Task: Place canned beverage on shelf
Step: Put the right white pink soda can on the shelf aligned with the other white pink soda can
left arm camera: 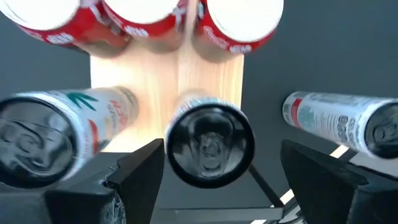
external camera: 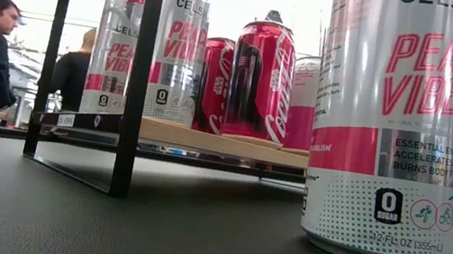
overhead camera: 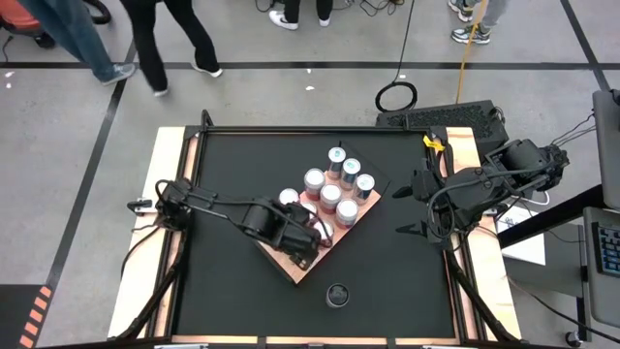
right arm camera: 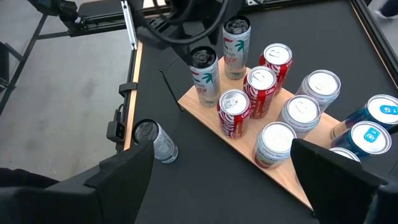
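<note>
High view: my left hand [overhead camera: 308, 240] over near corner of shelf [overhead camera: 291, 267], fingers apart around upright can [left arm camera: 209, 145] on board (not pinching, gaps both sides in left wrist view). Red, silver, blue cans fill rest of shelf. One lone can [overhead camera: 337, 294] on tabletop [overhead camera: 232, 174], apart from shelf. Right hand [overhead camera: 426, 231] waits wide, empty, at right edge.

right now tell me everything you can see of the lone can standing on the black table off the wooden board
The tall slim silver-and-pink aluminium can stands upright on the black tabletop, apart from the light-brown wooden shelf board and touching nothing else. Its label is white above with pink lettering, a pink band and a dotted grey base, marked zero sugar. Seen from above, its dark top sits near the table's front edge. No pincer is at it.
</note>
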Available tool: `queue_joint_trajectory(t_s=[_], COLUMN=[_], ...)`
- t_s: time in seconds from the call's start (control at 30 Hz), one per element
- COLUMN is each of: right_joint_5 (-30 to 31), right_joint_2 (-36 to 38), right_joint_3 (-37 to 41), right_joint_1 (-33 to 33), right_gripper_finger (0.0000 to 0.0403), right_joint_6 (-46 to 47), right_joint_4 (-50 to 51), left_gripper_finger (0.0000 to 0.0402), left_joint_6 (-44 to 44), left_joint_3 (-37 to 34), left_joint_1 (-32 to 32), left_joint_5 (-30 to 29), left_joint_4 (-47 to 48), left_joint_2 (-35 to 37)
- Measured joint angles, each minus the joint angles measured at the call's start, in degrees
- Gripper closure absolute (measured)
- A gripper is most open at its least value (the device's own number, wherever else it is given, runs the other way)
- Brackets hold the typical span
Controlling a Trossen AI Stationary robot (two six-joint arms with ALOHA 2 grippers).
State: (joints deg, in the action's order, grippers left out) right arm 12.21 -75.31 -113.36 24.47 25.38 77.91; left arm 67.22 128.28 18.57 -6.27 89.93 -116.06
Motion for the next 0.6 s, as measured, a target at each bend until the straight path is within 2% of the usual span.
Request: queue_joint_trajectory(t_s=[0.6], right_joint_5=[0.0], right_joint_2=[0.0], right_joint_3=[0.0], right_joint_1=[0.0], right_gripper_finger=[0.0046], right_joint_6=[0.4], right_joint_4=[0.1], left_gripper_finger=[0.0091], left_joint_6=[-2.0], left_joint_3=[0.1], left_joint_1=[-4.7], left_joint_5=[-4.2], left_joint_4=[0.1], left_joint_2=[8.1])
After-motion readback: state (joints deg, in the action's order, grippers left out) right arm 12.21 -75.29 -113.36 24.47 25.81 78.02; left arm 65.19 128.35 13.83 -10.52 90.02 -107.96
